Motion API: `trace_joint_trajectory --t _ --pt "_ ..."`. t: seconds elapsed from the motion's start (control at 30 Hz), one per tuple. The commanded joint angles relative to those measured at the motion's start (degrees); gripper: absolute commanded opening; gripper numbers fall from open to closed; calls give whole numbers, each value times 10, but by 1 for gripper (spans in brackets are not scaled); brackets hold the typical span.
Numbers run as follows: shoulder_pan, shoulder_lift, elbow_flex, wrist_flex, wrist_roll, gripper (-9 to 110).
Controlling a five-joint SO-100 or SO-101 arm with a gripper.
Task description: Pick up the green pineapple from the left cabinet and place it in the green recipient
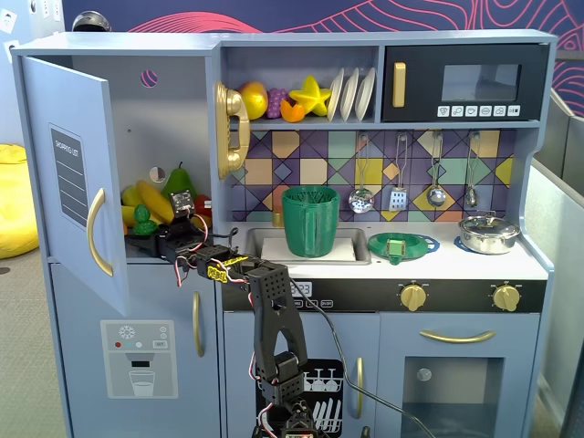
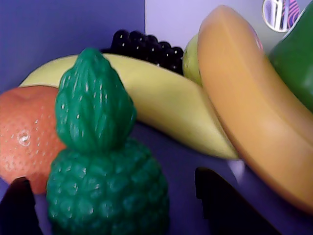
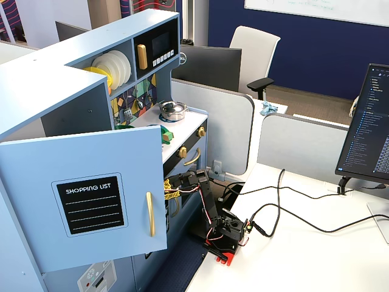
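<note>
The green pineapple (image 2: 105,191) stands upright on the floor of the left cabinet, close in the wrist view. It sits between my two black fingertips (image 2: 19,205), nearer the left one, with a gap on each side. My gripper (image 2: 110,178) is open around it. In a fixed view the gripper (image 1: 146,235) reaches into the open left cabinet (image 1: 68,173), just below the pineapple (image 1: 141,215). The green recipient (image 1: 310,222) stands in the sink to the right. In the other fixed view the cabinet door (image 3: 91,194) hides the gripper and the pineapple.
Around the pineapple lie an orange (image 2: 24,132), a yellow banana (image 2: 161,98), an orange-yellow banana (image 2: 244,107), dark grapes (image 2: 146,46) and a green pear (image 2: 296,58). A flat green strainer (image 1: 401,246) and a metal pot (image 1: 488,233) sit on the counter. The open door stands left of the arm.
</note>
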Motion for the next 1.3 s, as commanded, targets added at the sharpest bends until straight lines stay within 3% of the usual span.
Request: trace_joint_trajectory --t 0.0,0.1,0.23,0.4,0.57,0.97,1.27 --pt "-15 2 -52 2 6 31" --pt "-19 0 -52 2 11 22" --pt "-21 1 -49 22 -46 0" --pt "-23 87 24 23 -113 0" --pt "-40 294 191 23 -134 0" --pt "-26 704 335 305 -198 0" --pt "144 824 310 446 -179 0"
